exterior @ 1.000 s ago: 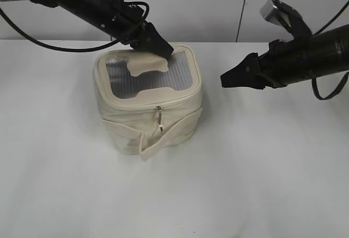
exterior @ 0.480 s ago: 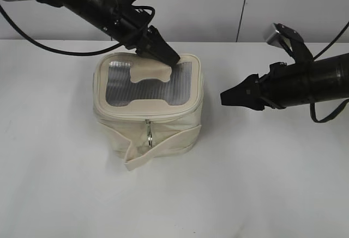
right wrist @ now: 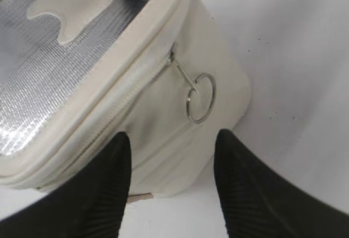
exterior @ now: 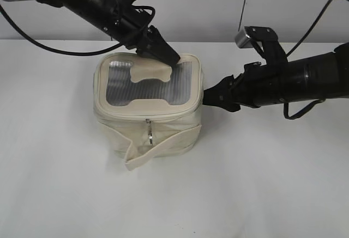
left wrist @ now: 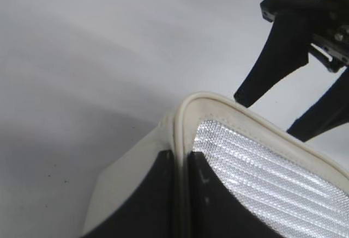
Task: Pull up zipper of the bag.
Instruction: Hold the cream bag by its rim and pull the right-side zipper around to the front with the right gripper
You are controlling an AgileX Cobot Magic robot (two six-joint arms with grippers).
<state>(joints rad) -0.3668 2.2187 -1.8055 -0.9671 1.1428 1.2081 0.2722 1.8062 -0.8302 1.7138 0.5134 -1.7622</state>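
Note:
The cream bag stands mid-table, its grey mesh top facing up. My left gripper is shut on the bag's top rim at the far right corner; the left wrist view shows both fingers pinching the cream rim. One silver slider with a ring pull hangs at the bag's front. My right gripper is open at the bag's right side. In the right wrist view its fingers sit just short of a second ring pull on the zipper track.
A loose cream strap wraps the bag's body and sticks out at the lower front. White table lies all around the bag. A grey wall rises behind the table. Black cables hang from both arms.
My right gripper has moved left from open table space up to the bag's right side. The bag turned and shifted a little a second ago, then stayed still. My left gripper keeps its hold.

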